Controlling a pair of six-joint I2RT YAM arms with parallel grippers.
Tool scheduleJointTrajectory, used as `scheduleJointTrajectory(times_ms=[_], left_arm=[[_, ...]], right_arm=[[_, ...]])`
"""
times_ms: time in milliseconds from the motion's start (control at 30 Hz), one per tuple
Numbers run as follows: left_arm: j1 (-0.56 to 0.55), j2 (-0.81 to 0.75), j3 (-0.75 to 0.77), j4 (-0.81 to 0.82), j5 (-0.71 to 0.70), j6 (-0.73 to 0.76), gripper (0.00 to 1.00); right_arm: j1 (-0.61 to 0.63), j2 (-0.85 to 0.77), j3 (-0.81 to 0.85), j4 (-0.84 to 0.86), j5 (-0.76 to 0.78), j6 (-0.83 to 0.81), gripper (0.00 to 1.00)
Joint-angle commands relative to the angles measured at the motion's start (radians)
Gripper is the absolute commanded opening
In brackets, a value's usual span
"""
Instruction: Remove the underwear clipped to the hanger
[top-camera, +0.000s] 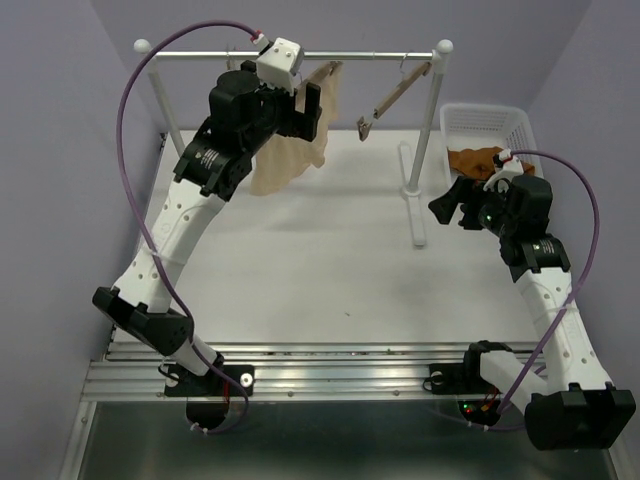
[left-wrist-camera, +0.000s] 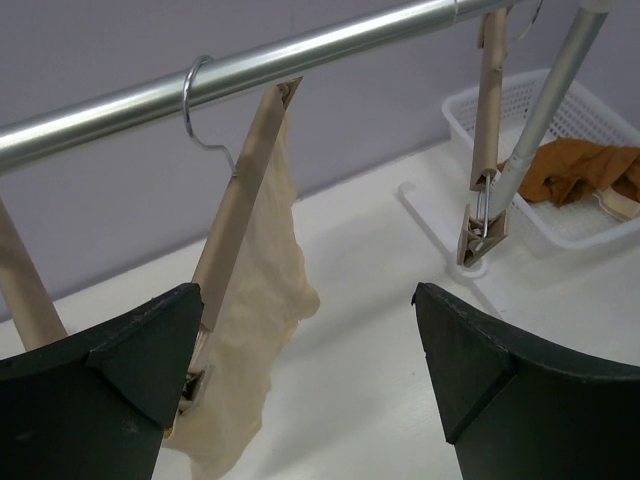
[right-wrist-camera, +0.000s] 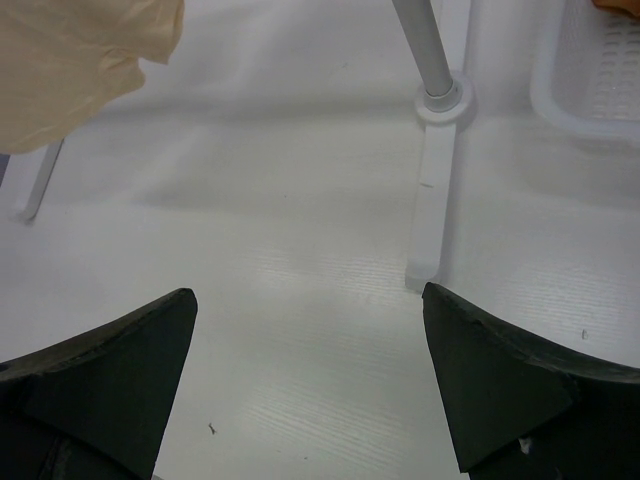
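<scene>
My right hand sits well above the desk, near the rack foot. Fingers are spread wide with nothing between them (parked clear, I'd guess, so the other side has room to work).

My left hand is up under the rail, also fully spread and empty. Its fingers flank the lower end of the wooden hanger. I judge that lines it up to close on the cloth by the clip and tug it free. My left finger looks just beside the hanger; can't tell if it's touching.

The beige underwear hangs from that hanger, pinched at the lower clip (upper end: can't tell). It's thin, pale cream and wrinkled, draping limp with its bottom edge free above the desk. The hanger is steeply tilted on its hook, probably from the one-sided load.

Further along the rail is a second hanger, also tilted, and the clip I can see on it is bare. Beyond it a white basket stands on the desk with the rust-orange underwear crumpled inside. My read is one done, the beige one left.
</scene>
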Motion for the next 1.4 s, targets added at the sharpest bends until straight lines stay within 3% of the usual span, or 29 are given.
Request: scheduleJointTrajectory(times_ms=[0,300,967,1133,1367], left_arm=[[0.026,0.026,0.124,-0.013,0.111,0.087,0.99],[0.093,0.199,0.25,-0.067,0.105,0.095,0.99],[0.119,0.298,0.261,-0.03,0.074,0.134,0.99],[0.121,0.315,0.266,-0.032,0.069,0.142,0.95],[0.121,0.319,0.269,-0.03,0.085,0.133,0.82]], right_arm=[[-0.001,-0.019,0.001,0.019,-0.026,-0.012,1.0],[-0.001,-0.008,-0.002,0.019,-0.032,-0.015,1.0],[-0.001,-0.022,-0.008,0.008,-0.048,-0.015,1.0],[-0.001,-0.018,-0.007,0.01,-0.043,-0.014,1.0],[-0.001,-0.009,-0.005,0.003,-0.022,-0.012,1.0]])
